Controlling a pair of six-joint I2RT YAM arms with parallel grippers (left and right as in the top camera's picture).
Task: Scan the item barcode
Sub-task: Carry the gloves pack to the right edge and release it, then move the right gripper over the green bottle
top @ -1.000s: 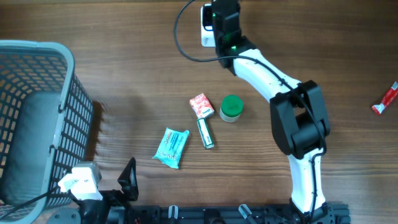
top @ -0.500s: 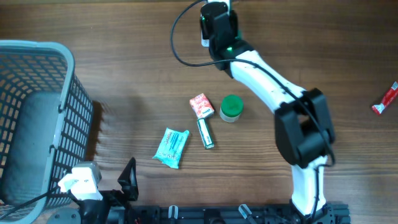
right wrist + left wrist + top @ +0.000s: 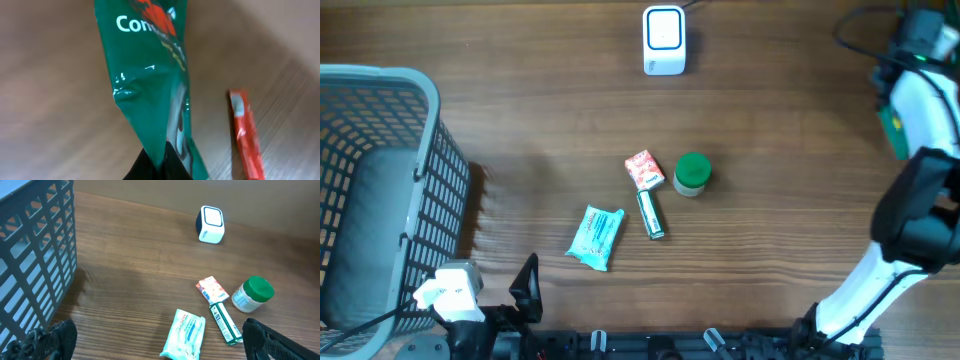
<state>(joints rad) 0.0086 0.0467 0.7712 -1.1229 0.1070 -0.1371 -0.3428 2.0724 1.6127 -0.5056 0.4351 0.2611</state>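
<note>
Right arm point(image 3: 918, 215) extended far out
The right gripper point(image 3: 156, 166) clamps a glossy green plastic packet point(image 3: 150, 75); slim red sachet point(image 3: 246, 135) just beside.

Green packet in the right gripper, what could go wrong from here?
The right gripper pinches only one end of the green packet, so the glossy film may slip out. The packet is close to the red sachet lying on the table; lowering it here could land on or nudge that sachet.
</note>
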